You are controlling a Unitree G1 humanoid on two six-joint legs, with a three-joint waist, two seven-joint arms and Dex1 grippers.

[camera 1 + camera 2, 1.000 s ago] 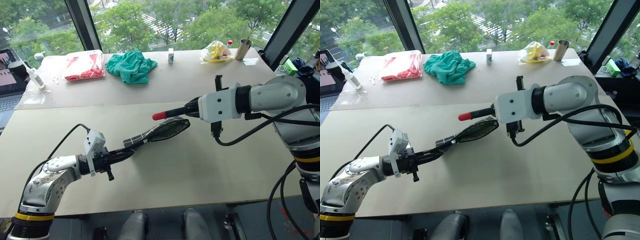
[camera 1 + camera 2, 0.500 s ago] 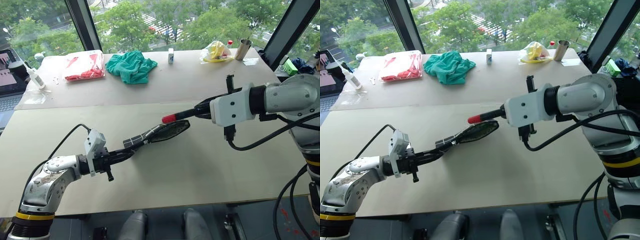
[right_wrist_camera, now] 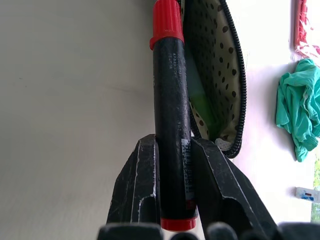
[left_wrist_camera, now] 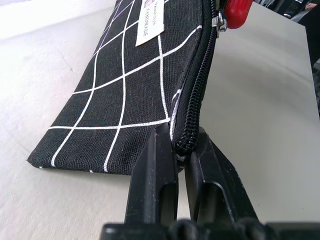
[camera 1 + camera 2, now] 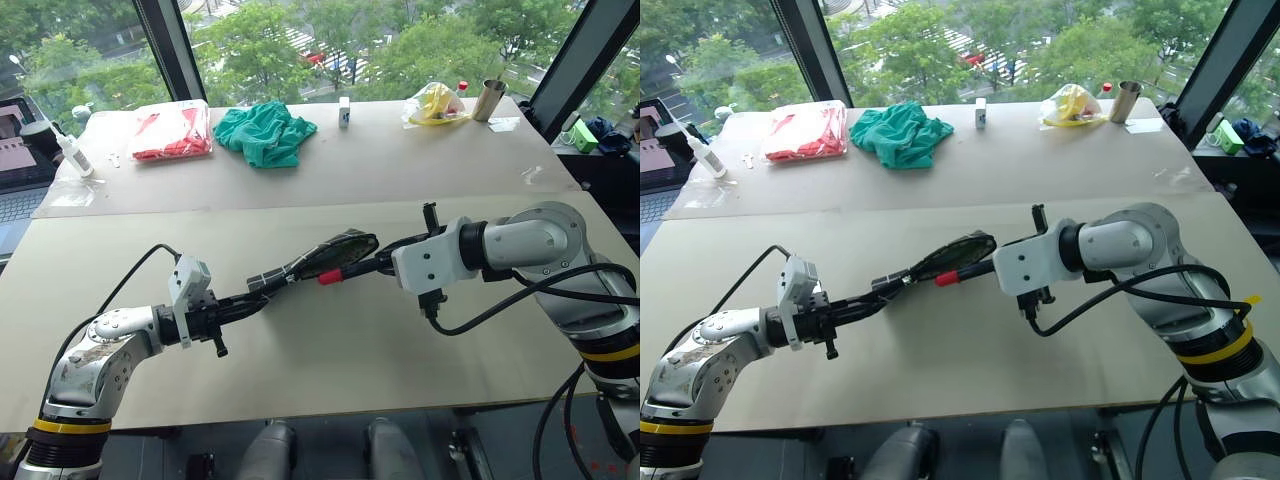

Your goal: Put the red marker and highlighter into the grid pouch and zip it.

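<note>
The left gripper (image 4: 181, 150) pinches the grid pouch (image 4: 130, 85) by its corner — the right gripper (image 3: 172, 155) clamps the red marker (image 3: 169, 100) beside the open mouth (highlighter (image 3: 200, 107) inside).

Black white-gridded pouch (image 4: 135, 85), polka-dot lining

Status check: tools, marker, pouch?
Left tool shut on grid pouch corner, mouth open. Right tool shut on red marker, cap at the pouch opening, not in. Highlighter already inside. Nothing blocking.
</note>
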